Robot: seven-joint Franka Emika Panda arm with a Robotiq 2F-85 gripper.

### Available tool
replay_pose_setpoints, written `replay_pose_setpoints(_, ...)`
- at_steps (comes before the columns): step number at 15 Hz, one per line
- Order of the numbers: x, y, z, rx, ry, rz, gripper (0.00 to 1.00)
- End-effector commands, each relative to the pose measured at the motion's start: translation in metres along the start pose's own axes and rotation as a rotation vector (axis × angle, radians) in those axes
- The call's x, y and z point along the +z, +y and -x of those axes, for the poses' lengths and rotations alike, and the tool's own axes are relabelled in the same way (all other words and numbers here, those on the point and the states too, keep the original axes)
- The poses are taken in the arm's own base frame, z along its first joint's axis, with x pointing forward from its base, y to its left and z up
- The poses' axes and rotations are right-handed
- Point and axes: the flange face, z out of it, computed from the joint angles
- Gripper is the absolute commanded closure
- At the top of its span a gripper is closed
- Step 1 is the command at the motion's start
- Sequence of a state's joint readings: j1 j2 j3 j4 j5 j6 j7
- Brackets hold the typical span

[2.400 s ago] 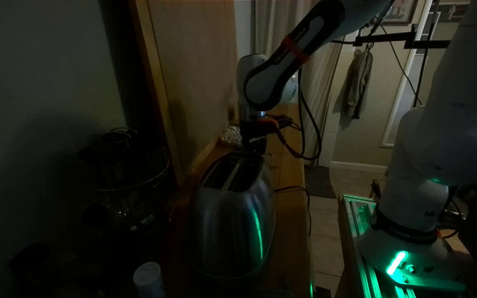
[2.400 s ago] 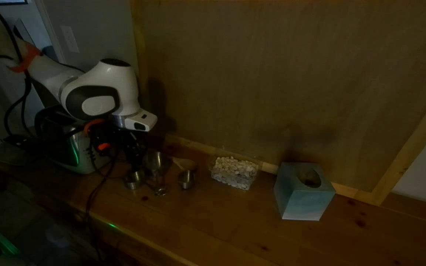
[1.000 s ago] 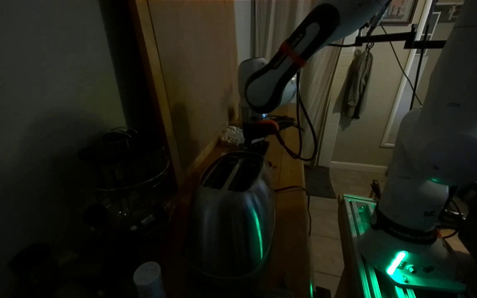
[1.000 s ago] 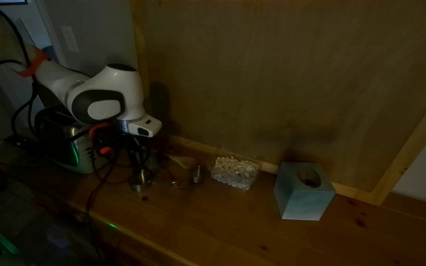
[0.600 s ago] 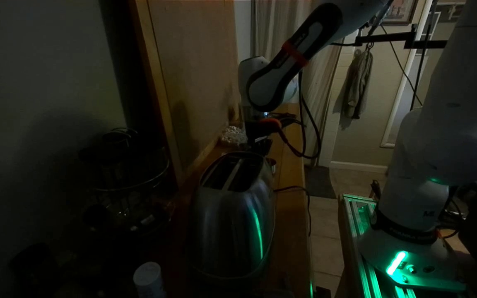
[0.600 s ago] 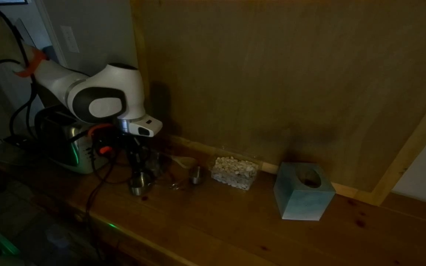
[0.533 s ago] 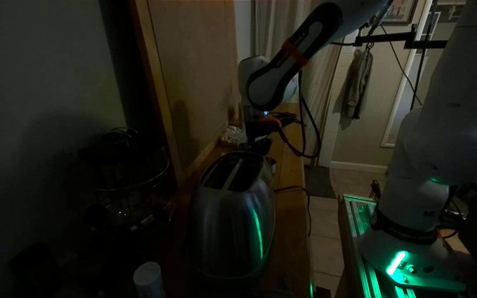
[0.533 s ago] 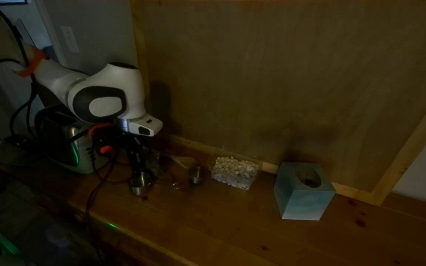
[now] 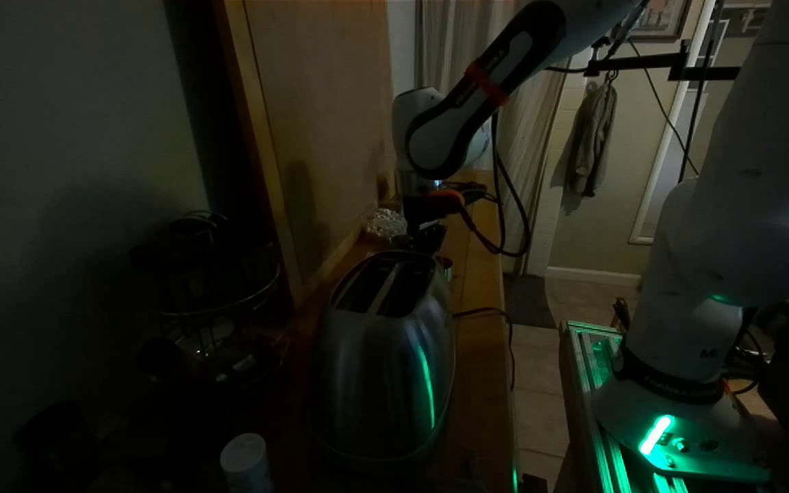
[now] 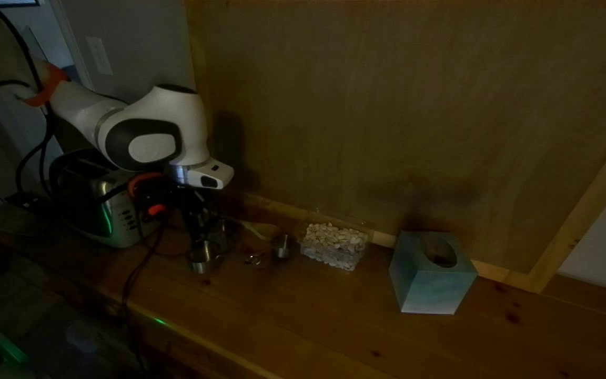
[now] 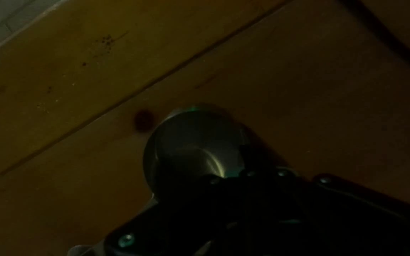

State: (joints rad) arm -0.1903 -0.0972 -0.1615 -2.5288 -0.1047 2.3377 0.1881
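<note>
Gripper (image 11: 245, 166) at a metal cup (image 11: 189, 142) — clamped or loose, unclear — pale flakes (image 10: 334, 236) in a clear tub (image 10: 328, 257).

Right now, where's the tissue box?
In an exterior view, the blue tissue box stands right of centre on the wooden counter, right of the clear container of pale pieces.
</note>
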Motion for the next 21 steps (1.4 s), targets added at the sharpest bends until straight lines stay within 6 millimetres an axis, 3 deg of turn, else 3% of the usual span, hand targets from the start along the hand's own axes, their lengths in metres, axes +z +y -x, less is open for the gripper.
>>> replay_pose_setpoints(1,-0.013,0.009,0.0,-0.038,0.002,0.018,0.99)
replay_pose_setpoints(12,-0.041,0.025,-0.007,-0.075,-0.009,-0.033,0.99)
replay_pose_setpoints(21,-0.051,0.033,-0.026,0.002,-0.012,-0.155,0.99)
